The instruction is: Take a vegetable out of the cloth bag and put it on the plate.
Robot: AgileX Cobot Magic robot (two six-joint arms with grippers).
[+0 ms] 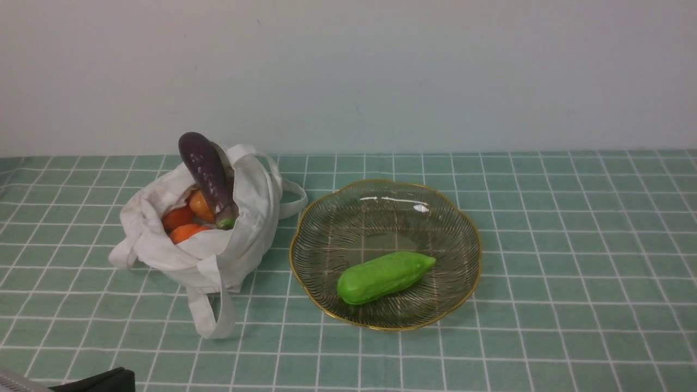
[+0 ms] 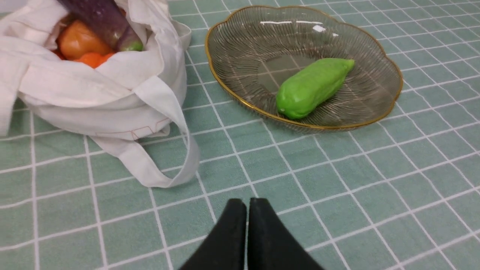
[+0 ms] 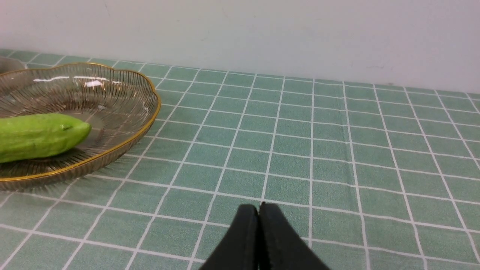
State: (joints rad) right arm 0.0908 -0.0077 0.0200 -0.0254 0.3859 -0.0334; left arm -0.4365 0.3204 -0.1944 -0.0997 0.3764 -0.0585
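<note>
The bright green vegetable (image 1: 384, 276) lies in the ribbed glass plate (image 1: 468, 245), near its front. It also shows in the left wrist view (image 2: 312, 86) and the right wrist view (image 3: 37, 135), on the plate (image 2: 378, 67) (image 3: 123, 97). The white cloth bag (image 1: 239, 245) (image 2: 93, 97) stands left of the plate, mouth open. My left gripper (image 2: 247, 204) is shut and empty, high over the tablecloth, well short of bag and plate. My right gripper (image 3: 258, 208) is shut and empty, to the right of the plate.
A dark purple eggplant (image 1: 207, 174) and round orange pieces (image 1: 185, 223) sit in the bag. A loop handle (image 1: 215, 321) lies on the green checked tablecloth (image 1: 572, 305) in front of the bag. A dark arm part (image 1: 103, 381) shows at the front left corner. A pale wall stands behind.
</note>
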